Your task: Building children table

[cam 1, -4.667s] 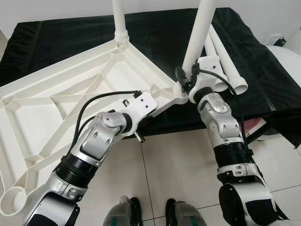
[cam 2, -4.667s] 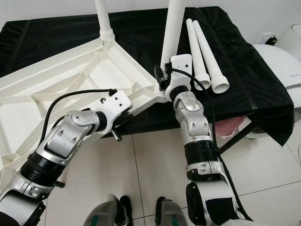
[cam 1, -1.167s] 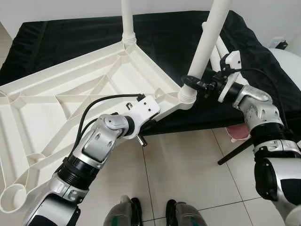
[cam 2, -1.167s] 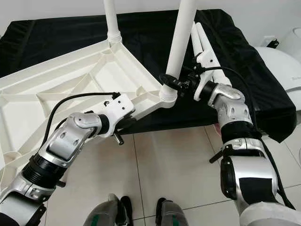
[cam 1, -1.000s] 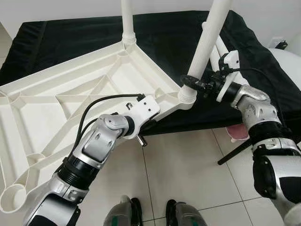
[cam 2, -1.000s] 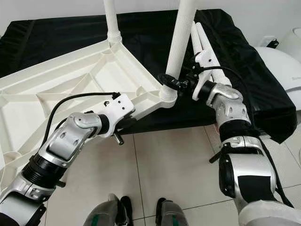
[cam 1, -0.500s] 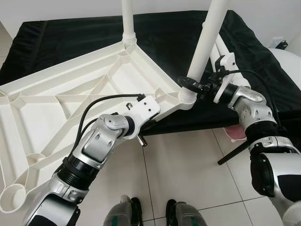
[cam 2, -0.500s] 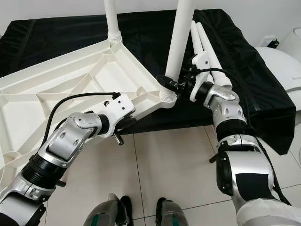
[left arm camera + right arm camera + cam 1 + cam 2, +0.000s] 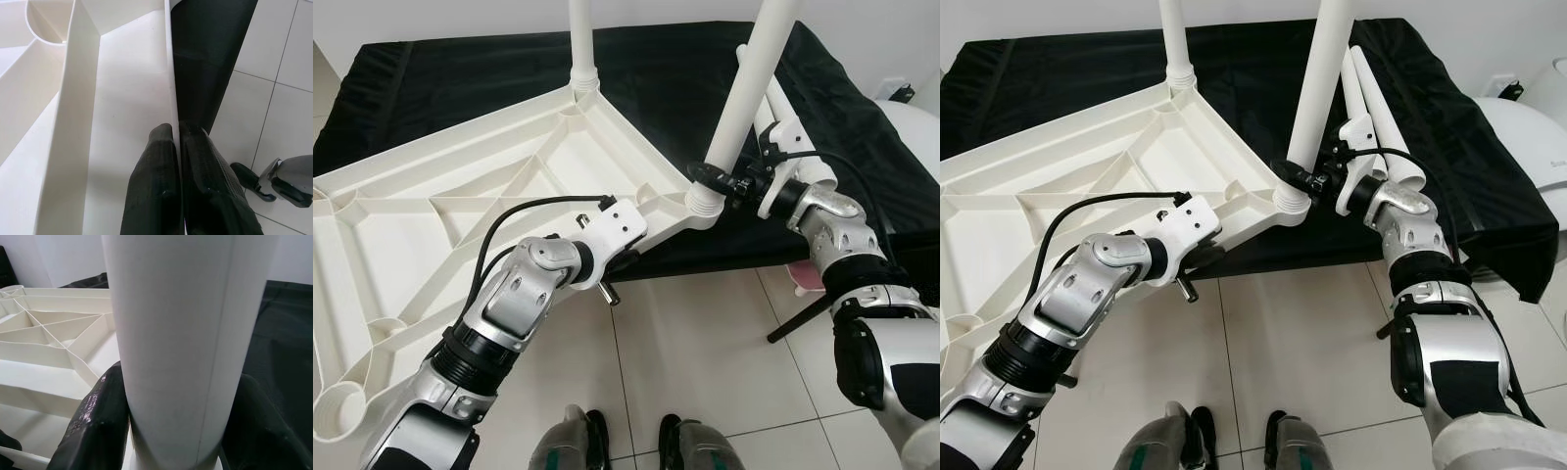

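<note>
Currently the white tabletop [image 9: 460, 206] lies upside down, ribs up, partly on the black-draped surface [image 9: 460, 69] and overhanging the tiled floor [image 9: 705, 343]. Left gripper [image 9: 175, 134] fingers pinch its near edge wall. Right gripper [image 9: 1293, 176] fingers clamp the leg [image 9: 744, 88] just above its corner socket; leg tilts slightly. Second leg [image 9: 579, 39] stands in the far corner. Two spare legs [image 9: 1381, 108] lie on the cloth beside the right arm.

Low surface draped in black cloth [image 9: 460, 73], possibly a bed, upturned white tabletop [image 9: 460, 196] resting on it and overhanging the pale tiled floor [image 9: 705, 352], two loose white legs [image 9: 1376, 108] lying side by side near its right end
</note>
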Robot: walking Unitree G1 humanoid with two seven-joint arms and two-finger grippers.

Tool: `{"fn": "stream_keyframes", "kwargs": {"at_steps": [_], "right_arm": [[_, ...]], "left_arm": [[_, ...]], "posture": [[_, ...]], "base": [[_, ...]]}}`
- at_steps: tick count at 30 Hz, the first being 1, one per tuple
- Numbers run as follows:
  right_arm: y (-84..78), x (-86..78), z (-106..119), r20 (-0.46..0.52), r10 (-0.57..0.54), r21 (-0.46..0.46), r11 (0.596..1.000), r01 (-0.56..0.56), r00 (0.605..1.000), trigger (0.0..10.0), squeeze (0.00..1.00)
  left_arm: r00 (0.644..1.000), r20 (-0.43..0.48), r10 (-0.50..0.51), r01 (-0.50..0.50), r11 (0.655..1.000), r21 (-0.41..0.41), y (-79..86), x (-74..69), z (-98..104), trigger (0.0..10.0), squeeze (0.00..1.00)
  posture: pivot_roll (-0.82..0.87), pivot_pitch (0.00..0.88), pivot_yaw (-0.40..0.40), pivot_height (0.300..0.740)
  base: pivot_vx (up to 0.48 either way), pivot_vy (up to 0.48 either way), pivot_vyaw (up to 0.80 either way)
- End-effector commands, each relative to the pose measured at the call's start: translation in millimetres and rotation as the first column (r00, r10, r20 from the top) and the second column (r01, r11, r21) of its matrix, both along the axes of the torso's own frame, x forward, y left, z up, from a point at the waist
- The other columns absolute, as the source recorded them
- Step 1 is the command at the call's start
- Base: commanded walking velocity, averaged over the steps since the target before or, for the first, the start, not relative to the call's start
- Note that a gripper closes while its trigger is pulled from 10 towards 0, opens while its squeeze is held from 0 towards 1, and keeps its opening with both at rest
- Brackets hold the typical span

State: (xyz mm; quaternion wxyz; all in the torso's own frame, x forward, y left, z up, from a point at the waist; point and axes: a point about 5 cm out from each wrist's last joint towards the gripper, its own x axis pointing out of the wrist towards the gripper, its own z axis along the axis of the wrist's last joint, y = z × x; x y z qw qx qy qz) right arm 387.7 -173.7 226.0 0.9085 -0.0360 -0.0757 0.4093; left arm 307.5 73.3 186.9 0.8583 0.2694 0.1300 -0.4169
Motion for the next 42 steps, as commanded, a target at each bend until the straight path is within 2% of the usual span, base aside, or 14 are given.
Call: {"fn": "stream_keyframes", "kwargs": {"at_steps": [1, 5, 6, 14, 17, 24, 32, 42], "right_arm": [[-1.6, -0.8, -7, -0.025, -0.009, 0.045, 0.999, 0.010, 1.000, 0.0, 0.00], [0.5, -0.5, -8, -0.024, -0.021, 0.074, 0.997, 0.023, 1.000, 0.0, 0.00], [1.9, -0.8, -8, -0.020, -0.025, 0.081, 0.996, 0.027, 0.999, 10.0, 0.00], [11.2, -3.4, -8, 0.020, -0.067, 0.111, 0.992, 0.065, 0.998, 10.0, 0.00], [14.2, -3.3, -6, 0.033, -0.158, 0.139, 0.979, 0.152, 0.987, 10.0, 0.00], [15.5, -4.7, -6, 0.043, -0.237, 0.157, 0.961, 0.227, 0.971, 10.0, 0.00], [30.9, -17.8, -4, 0.067, -0.325, 0.222, 0.927, 0.303, 0.943, 10.0, 0.00], [37.3, -24.2, 0, 0.070, -0.445, 0.273, 0.869, 0.412, 0.893, 10.0, 0.00]], "left_arm": [[0.999, 0.053, -0.011, 0.011, 1.000, -0.002, -1.9, -2.8, 9, 10.0, 0.00], [0.999, 0.051, -0.014, 0.014, 1.000, -0.002, -2.5, -2.8, 9, 10.0, 0.00], [0.999, 0.052, -0.012, 0.012, 1.000, -0.002, -2.3, -2.6, 10, 10.0, 0.00], [0.999, 0.053, -0.001, 0.001, 1.000, -0.005, -0.9, -1.9, 10, 10.0, 0.00], [0.999, 0.052, 0.001, 0.000, 1.000, -0.007, -1.0, -1.8, 9, 10.0, 0.00], [0.998, 0.055, 0.008, -0.007, 1.000, -0.009, -1.0, -0.5, 10, 10.0, 0.00], [0.999, 0.054, 0.005, -0.005, 1.000, -0.005, -0.7, -1.1, 9, 10.0, 0.00], [0.999, 0.054, 0.003, -0.002, 1.000, -0.008, -2.5, -0.7, 8, 10.0, 0.00]], "posture": [[-0.08, 0.157, 0.029, 0.740], [-0.08, 0.157, 0.029, 0.740], [-0.08, 0.158, 0.025, 0.740], [-0.07, 0.157, 0.019, 0.740], [-0.08, 0.148, 0.015, 0.740], [-0.08, 0.148, 0.015, 0.740], [-0.08, 0.140, 0.011, 0.740], [-0.08, 0.130, 0.008, 0.740]], "base": [[0.000, 0.000, 0.00], [0.000, 0.000, 0.00], [0.000, 0.000, 0.00], [0.000, 0.000, 0.00], [0.000, 0.000, 0.00], [0.000, 0.000, 0.00], [0.000, 0.000, 0.00], [0.000, 0.000, 0.00]]}}
